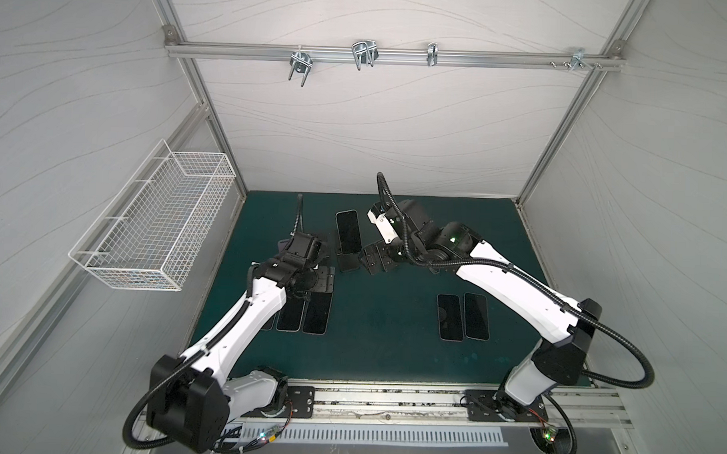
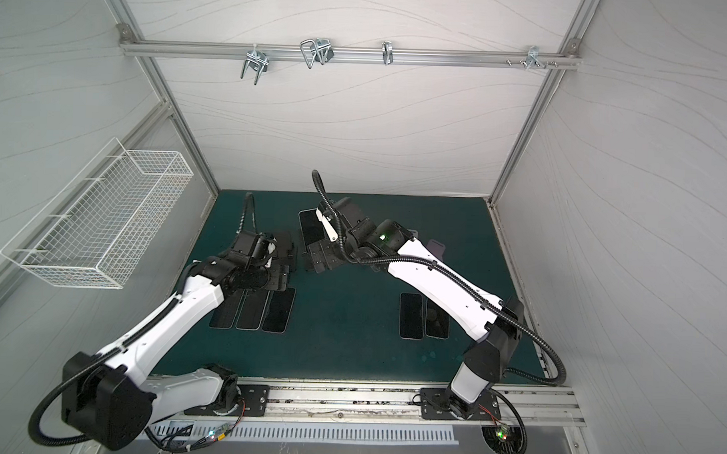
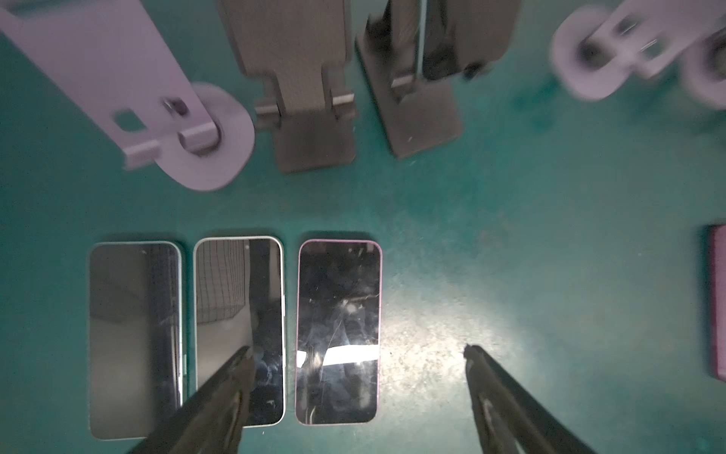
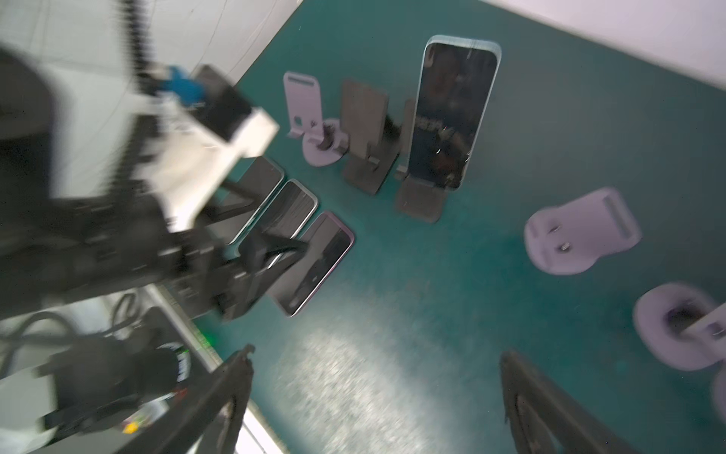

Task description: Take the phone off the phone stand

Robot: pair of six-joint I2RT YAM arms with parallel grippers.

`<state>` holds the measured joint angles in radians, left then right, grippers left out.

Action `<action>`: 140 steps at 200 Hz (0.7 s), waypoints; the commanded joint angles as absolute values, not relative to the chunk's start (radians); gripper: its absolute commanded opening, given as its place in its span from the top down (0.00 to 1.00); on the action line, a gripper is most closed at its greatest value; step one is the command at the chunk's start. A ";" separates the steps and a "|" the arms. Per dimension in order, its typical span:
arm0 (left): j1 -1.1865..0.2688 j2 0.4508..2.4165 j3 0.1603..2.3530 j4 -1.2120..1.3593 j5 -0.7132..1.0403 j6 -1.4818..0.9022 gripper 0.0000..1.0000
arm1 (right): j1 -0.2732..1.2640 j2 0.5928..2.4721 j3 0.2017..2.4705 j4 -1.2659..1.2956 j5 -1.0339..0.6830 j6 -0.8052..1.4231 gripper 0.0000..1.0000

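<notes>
While both arms (image 1: 242, 327) bend inward, left gripper (image 3: 358, 349) and right gripper (image 4: 378, 351) gape wide and empty; pale-blue phone (image 4: 451, 114) leans on dark grey stand (image 4: 420, 206) at eleven o'clock.

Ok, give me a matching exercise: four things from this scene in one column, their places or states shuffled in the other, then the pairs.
Things
1. rearmost phone
2. pink-edged phone
3. wire basket
4. lilac stand

Places or states
A. hung on the wall
B. standing with nothing on it
C. propped upright on a dark stand
D. lying flat on the mat

Pairs: 1-C, 2-D, 3-A, 4-B.
</notes>
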<state>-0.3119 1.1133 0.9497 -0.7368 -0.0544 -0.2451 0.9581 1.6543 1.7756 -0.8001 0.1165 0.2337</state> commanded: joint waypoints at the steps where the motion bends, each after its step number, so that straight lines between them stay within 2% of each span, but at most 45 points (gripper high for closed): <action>1: -0.307 0.998 0.925 -0.683 -0.011 -0.241 0.14 | 0.953 1.684 1.805 -0.726 0.236 0.075 0.01; 27: -0.309 0.859 0.851 -0.599 0.043 -0.231 0.12 | 0.944 1.702 1.800 -0.649 0.367 0.060 0.01; 83: -0.308 0.611 0.668 -0.409 0.127 -0.155 0.01 | 0.908 1.776 1.830 -0.643 0.257 0.157 0.01; 140: -0.308 0.574 0.591 -0.337 0.266 -0.032 0.01 | 0.907 1.888 1.882 -0.624 0.226 0.218 0.01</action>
